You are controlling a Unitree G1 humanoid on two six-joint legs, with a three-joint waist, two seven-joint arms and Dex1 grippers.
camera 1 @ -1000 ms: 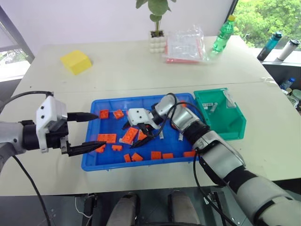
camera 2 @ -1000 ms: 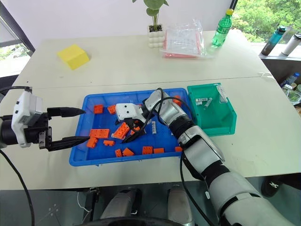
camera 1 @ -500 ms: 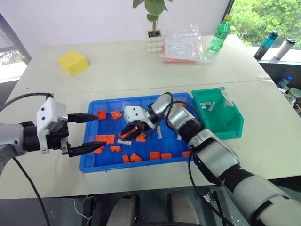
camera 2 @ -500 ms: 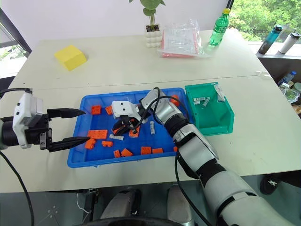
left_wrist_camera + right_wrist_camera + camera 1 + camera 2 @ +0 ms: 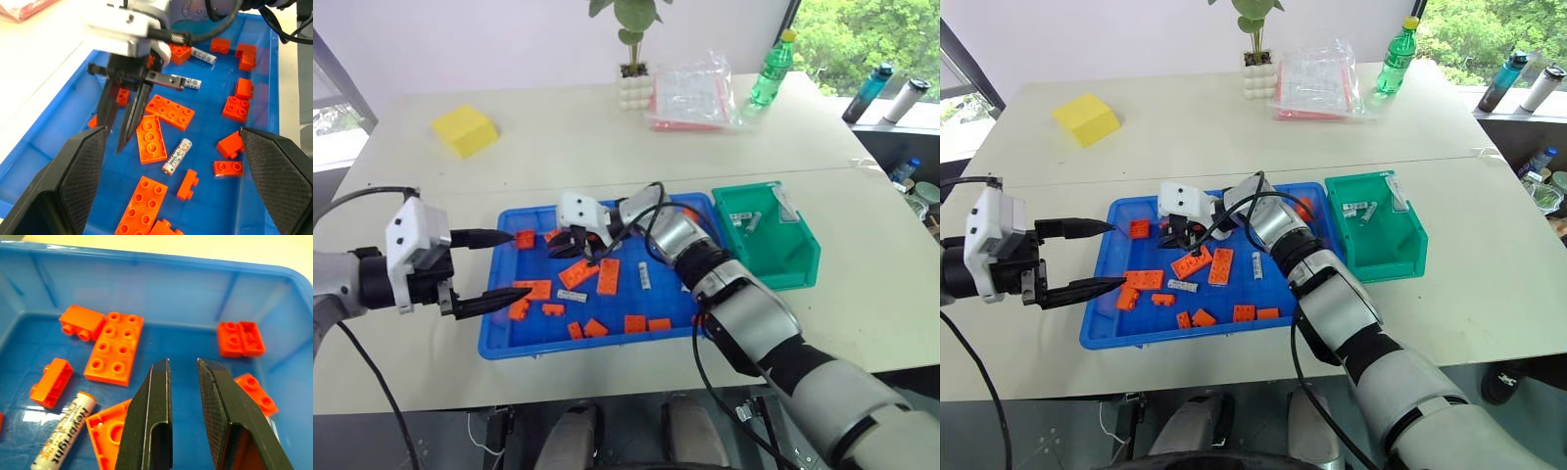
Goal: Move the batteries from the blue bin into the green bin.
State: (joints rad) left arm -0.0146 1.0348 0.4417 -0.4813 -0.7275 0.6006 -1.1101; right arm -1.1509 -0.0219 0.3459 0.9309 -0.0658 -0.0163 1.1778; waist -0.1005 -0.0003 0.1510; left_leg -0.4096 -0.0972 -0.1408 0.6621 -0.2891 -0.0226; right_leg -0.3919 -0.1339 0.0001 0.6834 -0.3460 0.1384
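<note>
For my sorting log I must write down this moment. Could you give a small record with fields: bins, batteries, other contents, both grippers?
source: large shallow blue plastic bin
target: small deep green plastic bin
in source: at least three silver-grey cylindrical batteries, loose among orange toy bricks
in target: a few more batteries
right gripper: above the blue bin, fingers nearly together, nothing between them
left gripper: at the blue bin's left end, fingers wide apart, empty

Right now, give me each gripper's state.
Left gripper: open, holding nothing.
Right gripper: nearly shut, holding nothing.
</note>
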